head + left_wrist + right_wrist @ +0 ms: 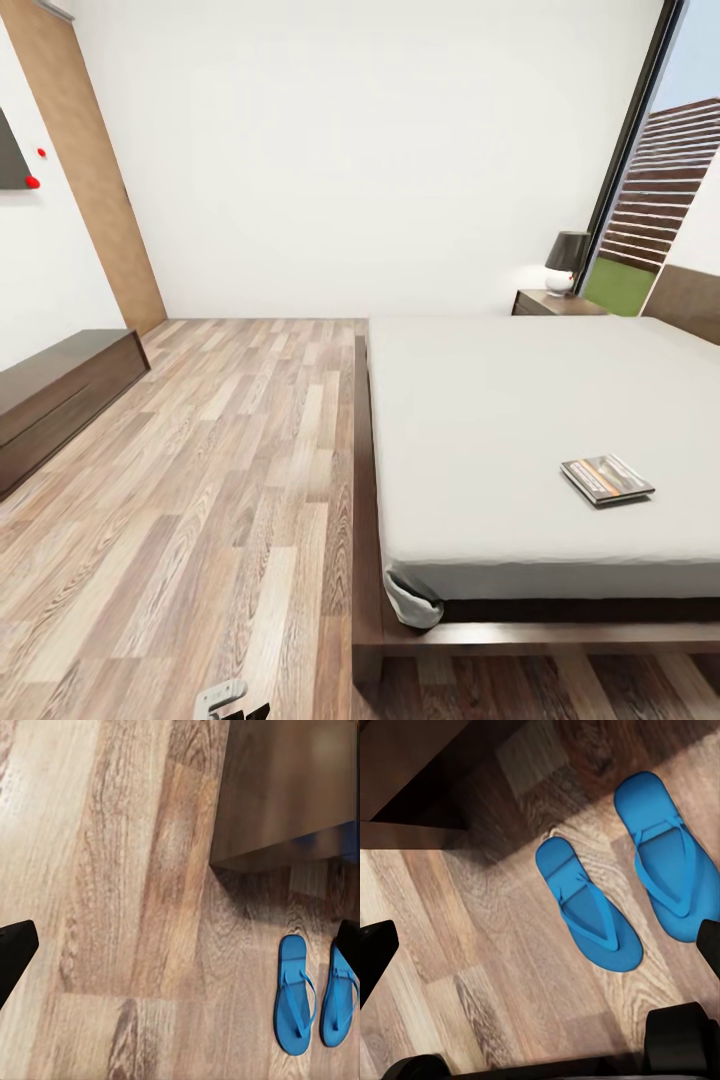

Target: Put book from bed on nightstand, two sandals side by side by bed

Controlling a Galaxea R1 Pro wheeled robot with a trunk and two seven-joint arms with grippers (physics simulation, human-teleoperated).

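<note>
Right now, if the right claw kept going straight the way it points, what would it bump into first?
Probably the nearer sandal lying on the wood floor, though depth is hard to judge; its mate lies just beside it.

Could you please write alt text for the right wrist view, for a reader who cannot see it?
Two bright blue sandals lie side by side, straps up, on a wood-plank floor, close to a dark brown wooden frame. Black fingertips of the right tool show at opposite edges of the picture, spread wide with nothing between them.
</note>
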